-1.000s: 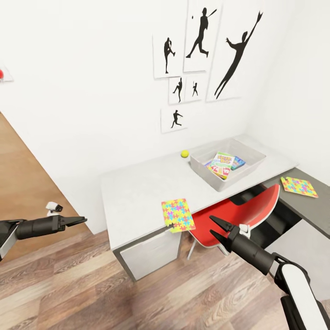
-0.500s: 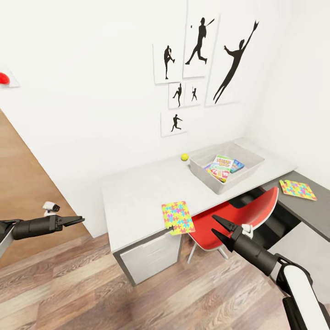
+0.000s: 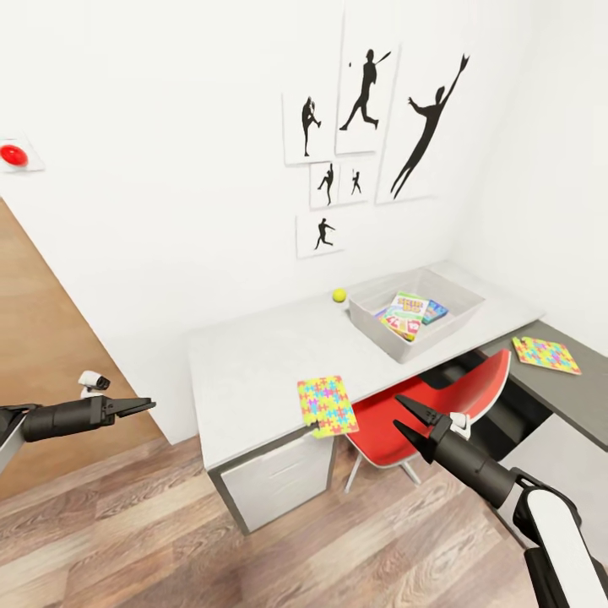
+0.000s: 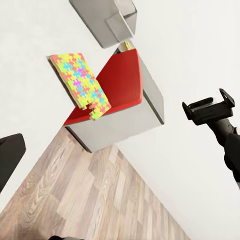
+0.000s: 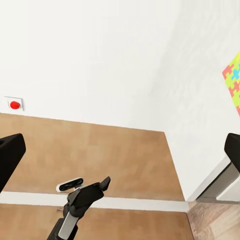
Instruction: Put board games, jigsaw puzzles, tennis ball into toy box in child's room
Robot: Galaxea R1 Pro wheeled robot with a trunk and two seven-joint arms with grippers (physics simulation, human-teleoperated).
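The left tool [image 3: 143, 406] hangs out over the wood floor with its fingers spread wide open, holding nothing; its arm reaches level and straight toward the counter [image 3: 253, 355], which lies well ahead of it. Past that tool's tip, the nearer jigsaw puzzle [image 3: 327, 405] lies flat with one end jutting off the counter's front edge. It looks thin, stiff and light, likely slick on its printed face, so that overhanging end is the sensible place to pinch it from above and below. Beyond it, by the wall, the small tennis ball [image 3: 339, 295] sits just beside the toy box [image 3: 371, 317]. It would roll at a nudge and wants a grip across its middle. Board games [image 3: 407, 310] already lie inside the box.

The right tool [image 3: 410, 420] is spread wide and empty, just off the puzzle's overhanging end and above the red chair [image 3: 397, 418]. Its arm comes up slanting from low at the robot's side. Further off beyond it, the second puzzle [image 3: 545, 354] lies flat on the lower dark desk [image 3: 583, 397].
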